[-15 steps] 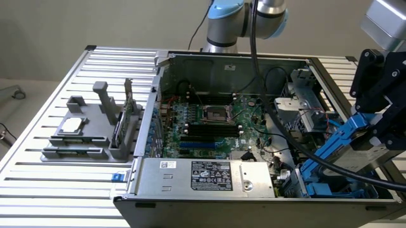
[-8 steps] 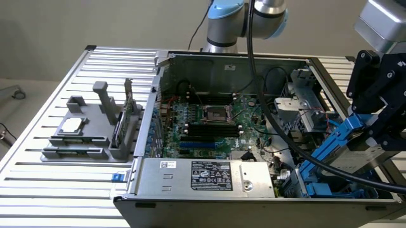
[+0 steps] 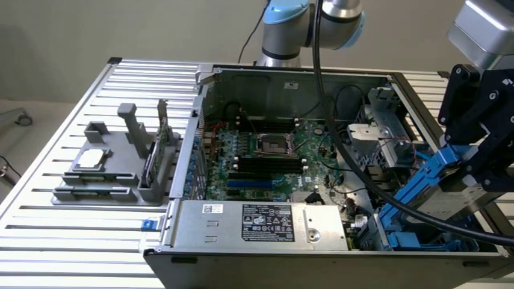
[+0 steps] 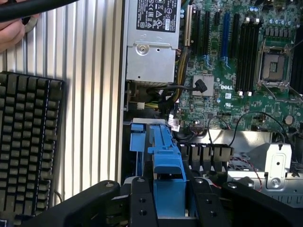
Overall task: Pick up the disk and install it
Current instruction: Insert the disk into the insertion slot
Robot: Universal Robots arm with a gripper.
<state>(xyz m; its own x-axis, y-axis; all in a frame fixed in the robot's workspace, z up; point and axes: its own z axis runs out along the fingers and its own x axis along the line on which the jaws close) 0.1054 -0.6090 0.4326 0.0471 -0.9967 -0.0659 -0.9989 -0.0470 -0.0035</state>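
Note:
My gripper hangs over the front right corner of the open computer case, at the exterior view's right. It is shut on the disk, a silver-grey drive in a blue plastic carrier, held tilted with its lower end dipping into the case. In the wrist view the blue carrier of the disk runs out from between my two black fingers, over a blue drive bay at the case's edge.
Inside the case are the green motherboard and the grey power supply box with a black-and-white sticker. A grey fixture holding a small chip stands on the slatted table. A black keyboard and a hand lie beside the case.

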